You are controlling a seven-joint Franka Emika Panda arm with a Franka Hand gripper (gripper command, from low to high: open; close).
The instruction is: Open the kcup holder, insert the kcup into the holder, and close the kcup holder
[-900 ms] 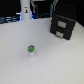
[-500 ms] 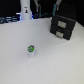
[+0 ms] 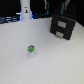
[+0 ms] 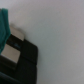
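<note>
The desk [image 3: 50,60] is a broad pale surface that fills most of the exterior view. On it, toward the exterior view's right and at the far side, stands the kcup holder [image 3: 63,26], a black boxy unit with pale rectangular marks on its front; the front looks flush, so I judge the drawer not yet opened. The arm comes in from above and behind that box, dark and blurred, and the tool itself can just be made out in the exterior view, its fingers apart. In the wrist view the kcup holder [image 4: 19,62] lies close under the camera with pale patches on it, and a teal fingertip shows at the edge of the picture; the tool looks open.

A white bottle-like post [image 3: 25,9] stands at the far edge, toward the exterior view's left, well apart from the box.

The kcup [image 3: 31,49], a tiny cup with a green top and pale body, stands upright on the bare desk, nearer the camera and to the exterior view's left of the holder, well apart from it.

So the arm is at the holder, not at the cup; opening looks like the step in hand, and the cup lies away from the box's front corner.
</note>
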